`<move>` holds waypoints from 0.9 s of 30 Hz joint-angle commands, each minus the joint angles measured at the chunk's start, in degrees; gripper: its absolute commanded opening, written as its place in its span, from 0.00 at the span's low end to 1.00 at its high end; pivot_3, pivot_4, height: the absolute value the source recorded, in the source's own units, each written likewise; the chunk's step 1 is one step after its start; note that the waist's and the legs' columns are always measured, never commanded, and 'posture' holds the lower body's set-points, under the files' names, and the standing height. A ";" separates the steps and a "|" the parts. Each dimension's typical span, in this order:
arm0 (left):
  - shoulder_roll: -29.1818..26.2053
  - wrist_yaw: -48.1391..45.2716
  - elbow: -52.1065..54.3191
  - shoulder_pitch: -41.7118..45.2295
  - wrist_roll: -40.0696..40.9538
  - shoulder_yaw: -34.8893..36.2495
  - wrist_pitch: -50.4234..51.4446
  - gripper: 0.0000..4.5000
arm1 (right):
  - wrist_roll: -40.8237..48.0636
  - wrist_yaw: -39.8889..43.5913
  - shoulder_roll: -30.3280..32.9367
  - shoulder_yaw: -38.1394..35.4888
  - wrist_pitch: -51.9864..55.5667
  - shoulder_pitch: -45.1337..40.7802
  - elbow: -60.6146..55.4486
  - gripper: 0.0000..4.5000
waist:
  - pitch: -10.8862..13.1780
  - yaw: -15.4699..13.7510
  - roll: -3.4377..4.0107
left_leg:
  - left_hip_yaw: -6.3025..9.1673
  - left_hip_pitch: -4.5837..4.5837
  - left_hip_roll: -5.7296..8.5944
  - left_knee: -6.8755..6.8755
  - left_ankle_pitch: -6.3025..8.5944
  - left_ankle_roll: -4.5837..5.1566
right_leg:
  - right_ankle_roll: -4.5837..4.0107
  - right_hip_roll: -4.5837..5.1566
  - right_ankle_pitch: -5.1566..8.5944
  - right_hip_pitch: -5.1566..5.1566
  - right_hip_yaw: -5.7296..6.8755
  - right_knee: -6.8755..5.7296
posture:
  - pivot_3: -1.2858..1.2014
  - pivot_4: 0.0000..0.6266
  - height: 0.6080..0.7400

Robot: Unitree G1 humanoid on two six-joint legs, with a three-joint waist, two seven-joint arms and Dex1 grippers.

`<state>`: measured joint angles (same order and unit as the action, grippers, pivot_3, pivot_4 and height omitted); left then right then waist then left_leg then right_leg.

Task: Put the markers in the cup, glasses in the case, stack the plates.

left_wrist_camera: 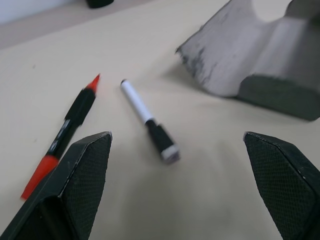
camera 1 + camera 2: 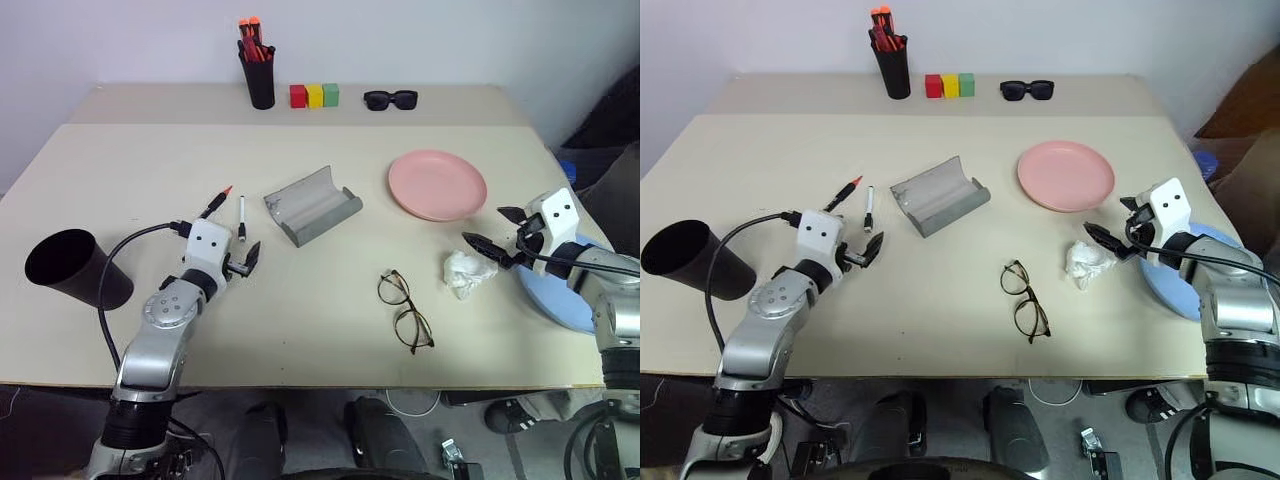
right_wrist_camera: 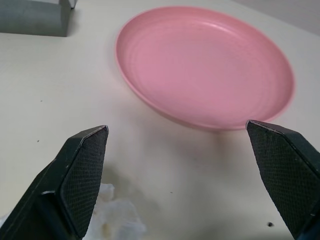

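Both my grippers hang empty over the table, jaws spread wide.

From the head view I see the left gripper (image 2: 250, 258) just short of the black marker (image 2: 215, 203) and white marker (image 2: 241, 218), the cup (image 2: 72, 267) upright at the left edge, the open case (image 2: 312, 205) mid-table, the glasses (image 2: 404, 310) nearer me, and the blue plate (image 2: 550, 295) under my right arm. The left wrist view frames both markers; the right wrist view frames the pink plate (image 3: 205, 65) ahead of the right gripper (image 3: 185, 175).
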<state>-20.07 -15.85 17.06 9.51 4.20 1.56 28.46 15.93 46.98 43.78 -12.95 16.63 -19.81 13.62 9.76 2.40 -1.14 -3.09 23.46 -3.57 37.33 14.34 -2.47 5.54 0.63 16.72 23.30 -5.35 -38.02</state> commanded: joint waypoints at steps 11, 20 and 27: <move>-1.32 0.45 2.95 0.41 -0.29 1.47 1.39 0.96 | 0.84 -1.60 -1.53 0.96 0.34 -2.64 -4.71 1.00 | 0.00 0.06 0.00 | 0.00 0.00 0.00 0.00 0.00 0.00 | 0.00 0.00 0.00 0.00 0.00 -0.01 | 0.52 0.24 0.94; 0.69 4.57 0.19 4.16 -0.42 3.08 6.16 0.96 | 1.96 -4.46 -10.62 8.64 4.65 -6.46 -15.95 1.00 | 0.00 0.02 0.00 | 0.03 0.00 -0.01 0.00 0.00 0.00 | 0.00 -0.01 0.00 0.02 0.01 -0.03 | 0.52 0.24 0.94; 5.23 10.04 -7.68 14.18 0.86 6.28 13.95 0.98 | -0.29 -8.24 -18.57 16.48 6.15 -4.22 -21.93 1.00 | -0.01 -0.32 -0.01 | 0.07 0.04 0.01 0.06 0.00 0.00 | 0.01 0.00 0.00 0.01 0.05 -0.04 | 0.52 0.24 0.94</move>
<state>-15.41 -7.45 10.19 20.95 4.83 6.48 40.81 15.91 39.79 25.68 3.59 22.98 -24.53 -5.69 9.75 2.07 -1.15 -3.00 23.52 -3.57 37.40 14.34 -2.47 5.55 0.63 16.72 23.31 -5.28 -38.06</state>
